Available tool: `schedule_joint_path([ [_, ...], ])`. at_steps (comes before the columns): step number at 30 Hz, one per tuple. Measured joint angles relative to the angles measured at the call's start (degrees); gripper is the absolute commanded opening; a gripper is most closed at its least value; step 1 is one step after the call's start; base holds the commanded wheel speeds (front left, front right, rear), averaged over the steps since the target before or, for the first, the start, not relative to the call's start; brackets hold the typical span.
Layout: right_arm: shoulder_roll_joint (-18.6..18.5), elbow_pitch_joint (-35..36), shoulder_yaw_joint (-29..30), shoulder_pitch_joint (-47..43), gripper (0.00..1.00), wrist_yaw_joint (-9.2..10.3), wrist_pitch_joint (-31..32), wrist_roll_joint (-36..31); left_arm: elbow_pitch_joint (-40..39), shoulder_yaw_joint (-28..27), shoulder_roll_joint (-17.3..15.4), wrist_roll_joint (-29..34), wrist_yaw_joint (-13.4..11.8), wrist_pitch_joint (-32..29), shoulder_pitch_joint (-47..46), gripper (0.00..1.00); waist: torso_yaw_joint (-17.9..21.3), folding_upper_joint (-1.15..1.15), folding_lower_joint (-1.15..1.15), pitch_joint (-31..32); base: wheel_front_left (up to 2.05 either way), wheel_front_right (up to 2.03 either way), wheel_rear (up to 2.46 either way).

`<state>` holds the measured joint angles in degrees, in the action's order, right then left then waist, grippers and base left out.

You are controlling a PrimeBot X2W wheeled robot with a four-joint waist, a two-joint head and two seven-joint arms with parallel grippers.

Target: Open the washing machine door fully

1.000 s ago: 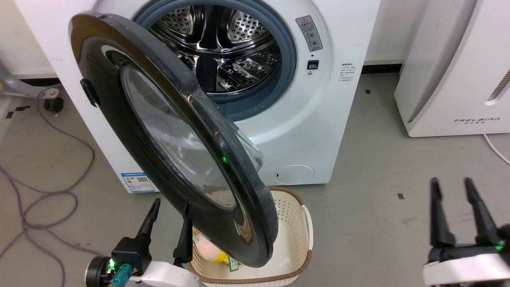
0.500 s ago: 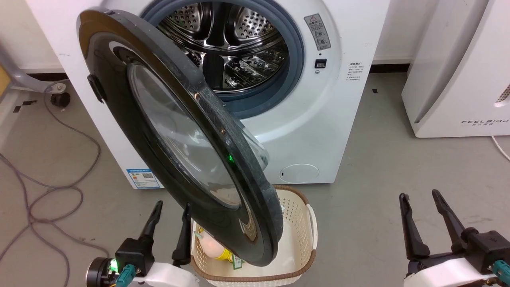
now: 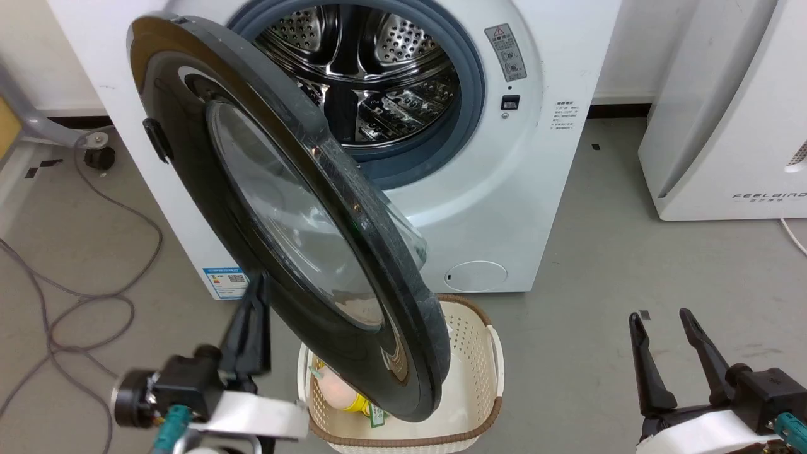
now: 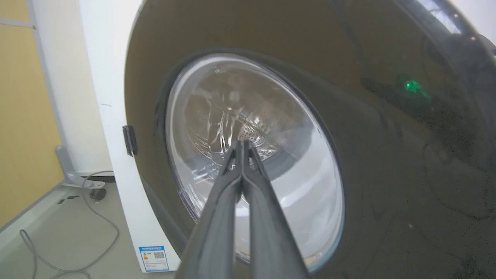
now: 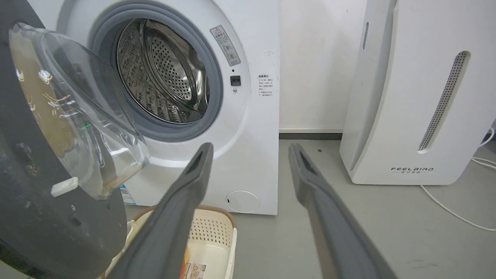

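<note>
The left gripper point(image 4: 241, 144) has risen toward the washing machine door point(image 3: 302, 252), fingers now together; the door stands roughly half open, further swing remaining; right gripper point(image 3: 659, 315) fingers apart.

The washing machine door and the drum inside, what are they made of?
The door looks like glossy black plastic, mirror-shiny, round a clear glass middle you can see through, though it might be clear plastic. The drum looks like shiny steel: silvery, with rows of little holes.
</note>
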<state>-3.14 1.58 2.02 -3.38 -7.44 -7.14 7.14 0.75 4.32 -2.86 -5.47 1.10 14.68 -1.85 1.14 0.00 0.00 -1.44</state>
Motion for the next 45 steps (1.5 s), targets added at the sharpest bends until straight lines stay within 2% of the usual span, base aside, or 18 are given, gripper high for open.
schedule_joint_path([
  [9, 0.01, -0.43, 0.16, -0.01, 1.0, 0.0, 0.03, 0.62, -15.15, 0.33, -0.22, 0.26, -0.51, -0.87, -4.88, 0.0, -0.42, 0.0, 0.0, 0.14, 0.0, 0.0, 0.0],
  [10, 0.01, -0.6, 0.15, -0.01, 1.0, 0.0, 0.02, 0.89, -18.68, 0.44, -0.22, 0.25, -0.62, -1.08, -6.71, 0.0, -0.39, 0.0, 0.0, 0.13, 0.0, 0.0, 0.0],
  [14, 0.01, -0.74, 0.1, -0.01, 1.0, 0.0, -0.01, 0.98, -23.54, 1.01, -0.21, 0.29, -0.94, -1.08, -9.7, 0.0, -0.32, 0.0, 0.0, 0.07, 0.0, 0.0, 0.0],
  [20, 0.01, -0.85, 0.11, -0.01, 1.0, 0.0, -0.01, 1.0, -30.04, 5.99, -0.14, -0.92, -0.44, -2.25, -14.86, 0.0, 0.02, 0.0, 0.0, 0.03, 0.0, 0.0, 0.0],
  [22, 0.02, -0.9, 0.0, -0.02, 1.0, 0.0, -0.02, 1.0, -32.14, 9.73, -0.03, -2.35, -0.18, -3.9, -16.24, 0.0, 0.35, 0.0, 0.0, 0.0, 0.0, 0.0, 0.0],
  [30, 0.02, -1.53, -0.23, -0.22, 1.0, 0.0, -0.03, 1.01, -33.18, 21.6, -0.02, -8.71, 2.68, -13.36, -14.3, 0.0, 1.25, 0.0, 0.0, -0.09, 0.0, 0.0, 0.0],
  [35, 0.03, -1.74, 0.27, -0.94, 1.0, 0.0, -0.02, 1.01, -31.51, 27.61, -1.69, -13.07, 4.11, -20.67, -9.54, 0.0, 1.16, 0.0, 0.0, -0.13, 0.0, 0.0, 0.0],
  [41, 0.03, -1.62, 0.75, -1.14, 1.0, 0.0, 0.25, 1.0, -25.71, 32.64, -3.61, -17.24, 4.21, -27.95, -4.04, 0.0, 1.11, 0.0, 0.0, -0.64, 0.0, 0.0, 0.0],
  [45, 0.03, -1.6, 0.7, -1.14, 1.0, 0.0, 0.42, 1.01, -19.36, 33.26, -3.67, -16.56, 4.02, -28.21, -3.74, 0.0, 1.02, 0.0, 0.0, -0.97, 0.0, 0.0, 0.0],
])
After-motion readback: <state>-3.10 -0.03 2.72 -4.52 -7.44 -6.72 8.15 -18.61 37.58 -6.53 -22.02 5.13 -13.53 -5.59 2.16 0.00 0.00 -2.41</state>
